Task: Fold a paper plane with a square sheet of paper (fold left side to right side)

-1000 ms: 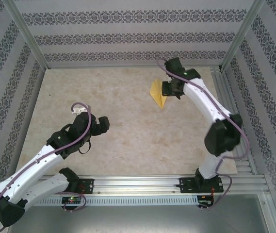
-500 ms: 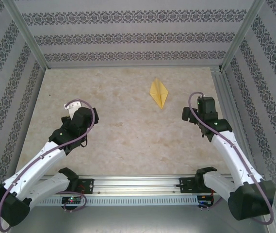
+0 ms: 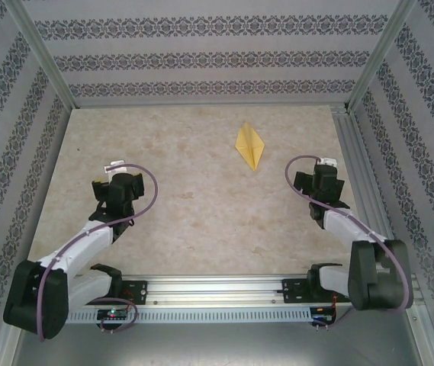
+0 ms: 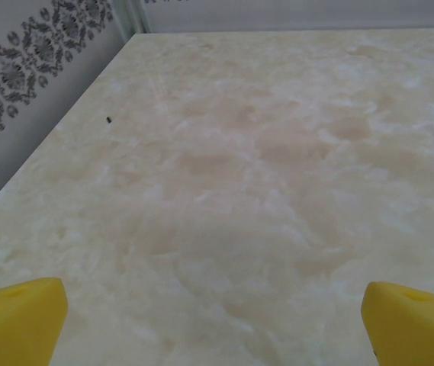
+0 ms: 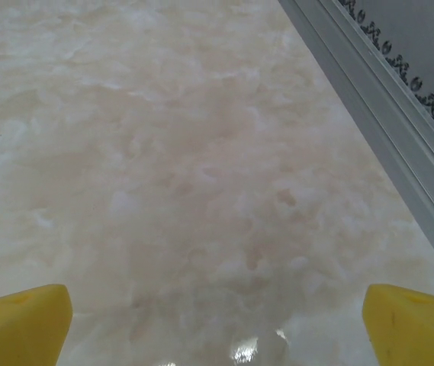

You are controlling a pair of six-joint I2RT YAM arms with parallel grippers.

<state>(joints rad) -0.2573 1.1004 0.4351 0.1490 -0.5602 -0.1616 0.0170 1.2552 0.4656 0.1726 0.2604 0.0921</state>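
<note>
1. from the bottom edge of the top view, both arms reach out from their bases on the rail (image 3: 217, 288), low over the table (image 3: 194, 213).
2. the left gripper (image 3: 114, 172), left of centre in the top view, is released. its yellow fingertips (image 4: 18, 324) show in the bottom corners of the left wrist view, wide apart, with bare table between them.
3. the right gripper (image 3: 320, 171), right of centre in the top view, is also released. its fingertips (image 5: 20, 324) stand just as wide in the right wrist view, and nothing is held.
4. the paper plane (image 3: 250, 145) lies flat on the table in the upper middle of the top view, a little right of centre. it is well apart from both grippers and nearer the right one.
5. the paper shows as a narrow kite-shaped dart with a centre crease, so the folding looks done. judging by that and the free jaws, little seems left beyond parking the arms.
6. there is no container on the table, and the plane rests directly on the marbled surface. the patterned walls (image 3: 201, 57) stand beyond it at the top of the frame.
</note>
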